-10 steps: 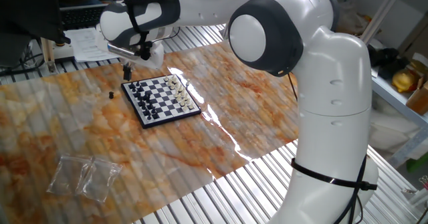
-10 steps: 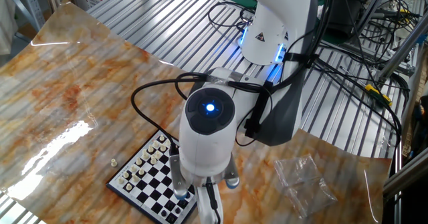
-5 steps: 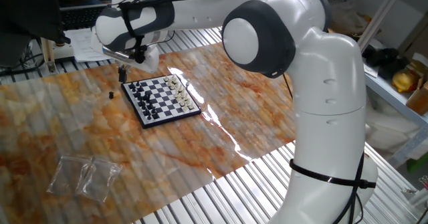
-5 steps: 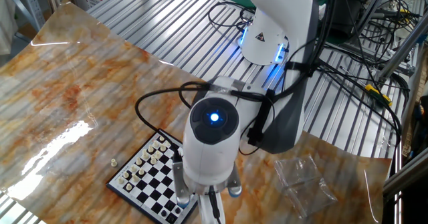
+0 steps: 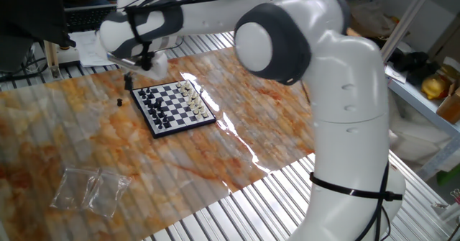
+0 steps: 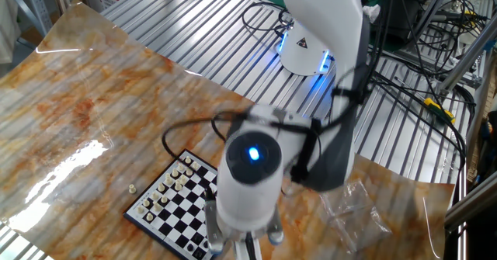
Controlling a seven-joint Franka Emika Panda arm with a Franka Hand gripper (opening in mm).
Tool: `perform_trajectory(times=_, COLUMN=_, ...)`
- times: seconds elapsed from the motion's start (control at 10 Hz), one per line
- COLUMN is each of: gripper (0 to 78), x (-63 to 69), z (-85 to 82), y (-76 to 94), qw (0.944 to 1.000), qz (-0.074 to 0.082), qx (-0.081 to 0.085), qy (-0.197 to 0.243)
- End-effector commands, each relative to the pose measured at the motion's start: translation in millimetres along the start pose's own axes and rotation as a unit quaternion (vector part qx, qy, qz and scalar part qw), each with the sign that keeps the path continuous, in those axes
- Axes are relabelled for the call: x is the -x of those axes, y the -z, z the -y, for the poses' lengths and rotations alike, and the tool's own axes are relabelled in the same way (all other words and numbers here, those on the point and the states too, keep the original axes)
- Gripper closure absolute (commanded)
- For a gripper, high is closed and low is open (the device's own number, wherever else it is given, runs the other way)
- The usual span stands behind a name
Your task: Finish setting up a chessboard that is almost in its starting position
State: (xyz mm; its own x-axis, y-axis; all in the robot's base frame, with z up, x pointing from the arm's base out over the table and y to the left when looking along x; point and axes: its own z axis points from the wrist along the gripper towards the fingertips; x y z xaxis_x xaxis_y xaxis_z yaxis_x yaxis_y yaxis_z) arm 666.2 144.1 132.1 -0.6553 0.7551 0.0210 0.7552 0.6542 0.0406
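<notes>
The big white arm (image 5: 316, 75) eats up most of both shots. In one fixed view it arches over from the right and reaches to the far left corner of the table; in the other fixed view its wrist housing (image 6: 248, 175), the bit with the blue light on it, is motion-blurred and sits right over the near end of the board.

The table (image 5: 237, 119) is covered in an orange marbled sheet with a lot of glare on it, laid over ribbed metal.

The chessboard (image 5: 172, 106) sits toward the far left of that sheet, flat, dark frame, with cream pieces along its right edge and black ones along its left. Pieces are tiny, so I can't make out which squares are unfilled. In the other fixed view only part of the board (image 6: 167, 202) shows, the rest is under the arm.

Crumpled clear plastic bags (image 5: 90, 191) lie near the front left, well apart from the board.

The gripper (image 5: 130, 80) hangs just past the board's far left corner. It's dark and small; the fingers are shut, but can't tell whether they're pinching something.

A lone black piece (image 5: 118, 101) stands off the board, to its left. A lone cream piece (image 6: 132, 188) sits on the sheet just beside the board too.
</notes>
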Motion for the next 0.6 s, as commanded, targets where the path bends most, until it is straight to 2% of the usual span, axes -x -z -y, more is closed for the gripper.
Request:
perform_trajectory(times=0.1, gripper=77.6, x=-0.5, z=-18.1, y=-12.8, qw=0.9999, qz=0.009, qx=0.010, qy=-0.010)
perform_trajectory(times=0.3, gripper=77.6, x=-0.7, z=-21.9, y=-17.3, qw=0.9998, qz=0.009, qx=0.013, qy=-0.010)
perform_trajectory(times=0.6, gripper=77.6, x=-0.9, z=-26.4, y=-23.2, qw=0.9996, qz=0.018, qx=0.016, qy=-0.013)
